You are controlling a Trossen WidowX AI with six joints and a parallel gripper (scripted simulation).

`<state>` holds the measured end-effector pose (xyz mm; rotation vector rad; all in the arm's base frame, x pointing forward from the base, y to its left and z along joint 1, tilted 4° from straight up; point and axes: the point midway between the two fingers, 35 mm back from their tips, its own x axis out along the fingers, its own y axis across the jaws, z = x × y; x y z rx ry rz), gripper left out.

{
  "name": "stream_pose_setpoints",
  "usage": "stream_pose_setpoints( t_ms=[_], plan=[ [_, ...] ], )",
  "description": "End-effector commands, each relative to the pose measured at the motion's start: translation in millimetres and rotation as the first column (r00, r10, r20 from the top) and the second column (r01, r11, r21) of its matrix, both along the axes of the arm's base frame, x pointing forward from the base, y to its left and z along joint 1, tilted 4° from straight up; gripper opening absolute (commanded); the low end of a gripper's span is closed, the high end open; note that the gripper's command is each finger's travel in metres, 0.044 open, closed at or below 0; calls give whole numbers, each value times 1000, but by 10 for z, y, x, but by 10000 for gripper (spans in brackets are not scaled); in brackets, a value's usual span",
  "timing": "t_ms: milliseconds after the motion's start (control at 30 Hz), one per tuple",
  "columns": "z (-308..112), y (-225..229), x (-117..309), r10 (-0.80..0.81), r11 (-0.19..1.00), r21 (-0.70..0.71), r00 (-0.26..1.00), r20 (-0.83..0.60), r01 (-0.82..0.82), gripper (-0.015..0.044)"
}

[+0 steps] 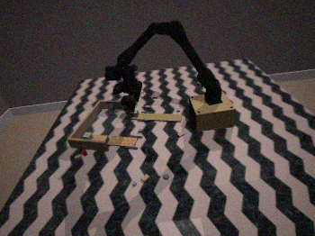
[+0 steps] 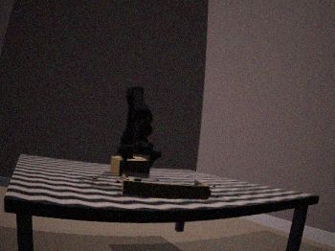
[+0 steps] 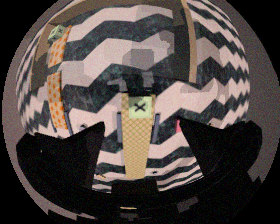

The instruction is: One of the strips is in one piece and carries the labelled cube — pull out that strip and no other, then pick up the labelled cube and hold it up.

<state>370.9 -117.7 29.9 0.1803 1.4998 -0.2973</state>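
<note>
- Zigzag black-and-white cloth pattern covers the table (image 1: 189,186) (image 2: 158,213), dim grey walls behind.
- On the far end of the long tan crosshatched strip (image 1: 159,117) (image 3: 136,145) sits the pale green cube with a black X (image 1: 135,113) (image 3: 140,107).
- Black two-fingered claw (image 1: 131,107) (image 3: 143,123) stands apart above it, holding nothing.
- That strip appears pulled out of the low wooden frame (image 1: 85,144) (image 2: 165,190) (image 3: 192,50); grasping and lifting remain.
- Left in the wrist view, the orange-patterned strip (image 1: 122,140) (image 3: 56,100) shows a gap.
</note>
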Motion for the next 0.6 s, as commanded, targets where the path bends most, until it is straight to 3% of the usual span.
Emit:
stream_pose_setpoints(
  t_ms=[0,233,567],
  plan=[
    [38,-18,92,5,1000,2,1000,4,-5,440],
    [-48,-26,101,5,1000,2,1000,4,-5,256],
    [-211,-39,115,5,1000,2,1000,4,-5,250]
  ],
)
